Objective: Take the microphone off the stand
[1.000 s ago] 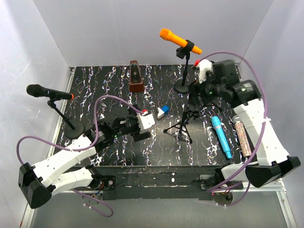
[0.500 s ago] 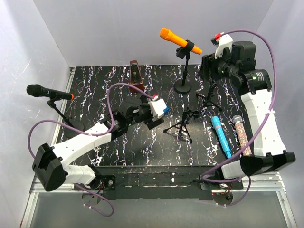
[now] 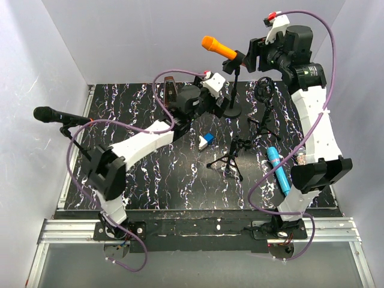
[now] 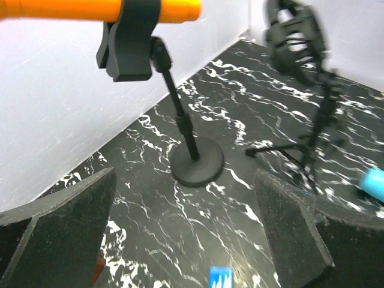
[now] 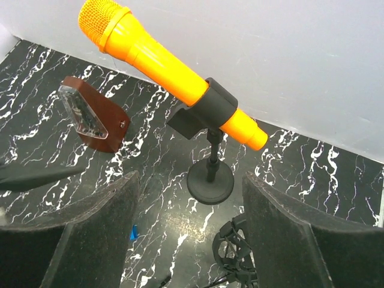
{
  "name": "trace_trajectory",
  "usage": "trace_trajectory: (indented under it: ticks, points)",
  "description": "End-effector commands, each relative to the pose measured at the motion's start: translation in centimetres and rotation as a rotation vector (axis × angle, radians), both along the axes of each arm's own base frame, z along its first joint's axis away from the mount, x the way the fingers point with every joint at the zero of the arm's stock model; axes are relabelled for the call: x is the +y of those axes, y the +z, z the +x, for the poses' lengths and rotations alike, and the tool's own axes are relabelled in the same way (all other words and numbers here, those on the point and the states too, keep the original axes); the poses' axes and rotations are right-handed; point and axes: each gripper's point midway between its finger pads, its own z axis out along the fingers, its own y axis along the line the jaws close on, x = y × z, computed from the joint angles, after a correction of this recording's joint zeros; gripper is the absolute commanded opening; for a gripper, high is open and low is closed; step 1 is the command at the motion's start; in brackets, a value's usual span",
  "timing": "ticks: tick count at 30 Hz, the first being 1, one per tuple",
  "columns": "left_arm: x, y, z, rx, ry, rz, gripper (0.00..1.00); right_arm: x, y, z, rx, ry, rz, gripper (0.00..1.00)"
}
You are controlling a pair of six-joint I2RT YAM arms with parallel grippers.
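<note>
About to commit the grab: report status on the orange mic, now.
Left gripper open, empty, facing the stand base. Right gripper open, empty, short of the orange microphone. Microphone seated in its clip. Nothing between; shock-mount tripod near the base.

The left arm (image 3: 144,135) reaches far to the back, left fingers (image 4: 60,234) spread wide. The right arm (image 3: 318,126) stands tall, right fingers (image 5: 288,240) apart, holding nothing.

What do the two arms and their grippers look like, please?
The left arm and right arm have white shells with black joints. A purple cable loops along each. Each wrist carries a white block with a red mark. Fingers are broad, flat, dark grey.
</note>
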Motion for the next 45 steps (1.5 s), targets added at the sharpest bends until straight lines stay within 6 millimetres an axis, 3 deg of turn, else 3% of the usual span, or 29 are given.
trace_trajectory:
  ticks: [1,5,8,17,25,30,37,45]
  points:
    - [0.0,-0.2,5.9,-0.082,0.118,-0.097,0.98,-1.3,4.7,-1.9,-0.125,-0.029,0.032,0.76]
    - [-0.6,-1.3,10.3,-0.124,0.145,-0.134,0.98,-2.1,3.7,-3.6,-0.112,-0.031,0.01,0.76]
    - [-1.5,-2.5,12.1,-0.134,0.141,-0.156,0.98,-2.5,2.7,-4.4,-0.089,-0.041,-0.002,0.77]
    - [-3.8,-2.2,14.6,-0.171,0.123,-0.249,0.98,-3.7,0.0,-5.1,-0.01,-0.074,-0.039,0.78]
    - [-6.1,-2.5,15.3,-0.186,0.03,-0.249,0.97,-4.3,-0.6,-4.7,0.007,-0.098,-0.05,0.78]
    - [-6.2,-2.4,16.5,-0.203,0.054,-0.24,0.85,-4.7,-0.8,-4.9,0.01,-0.107,-0.059,0.78]
    - [-6.1,-1.5,16.7,-0.221,0.057,-0.235,0.61,-5.0,-1.8,-5.1,0.027,-0.117,-0.069,0.78]
    - [-4.7,2.4,15.4,-0.254,-0.015,-0.24,0.45,-5.2,-3.2,-4.9,0.031,-0.099,-0.093,0.78]
